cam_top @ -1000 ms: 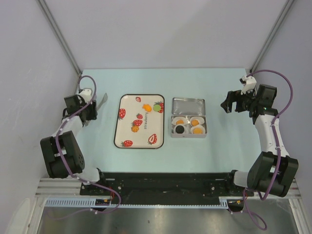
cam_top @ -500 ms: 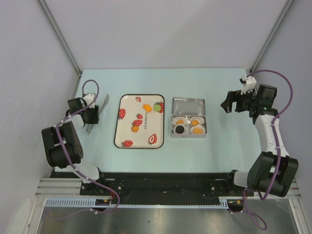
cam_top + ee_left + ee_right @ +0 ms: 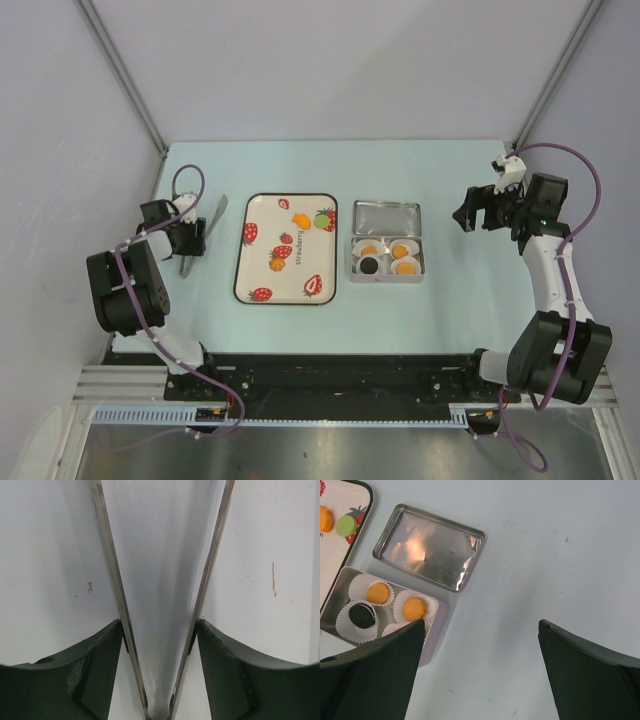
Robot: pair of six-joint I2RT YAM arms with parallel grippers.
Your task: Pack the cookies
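Left tool (image 3: 159, 630) half-wide around the tongs (image 3: 108, 565) (pads (image 3: 100, 652) against both blades); right tool (image 3: 481, 625) fully apart, empty.

Cookies (image 3: 405, 266) in tin (image 3: 388, 278) — lid (image 3: 386, 217) just behind, strawberry tray (image 3: 258, 265) beside

The table (image 3: 460, 300) is pale mint-blue. On the left, the tray (image 3: 262, 215) is white with a black rim and a red strawberry print. It carries two orange discs (image 3: 325, 519) and a green disc (image 3: 346, 526). To its right, the tin (image 3: 440, 625) and the lid (image 3: 430, 547) are silver. The paper cups (image 3: 357, 630) are white and hold three orange cookies (image 3: 378, 593) and one black cookie (image 3: 361, 615). The tongs (image 3: 112, 580) are steel-grey, and the cables (image 3: 590, 180) are purple.
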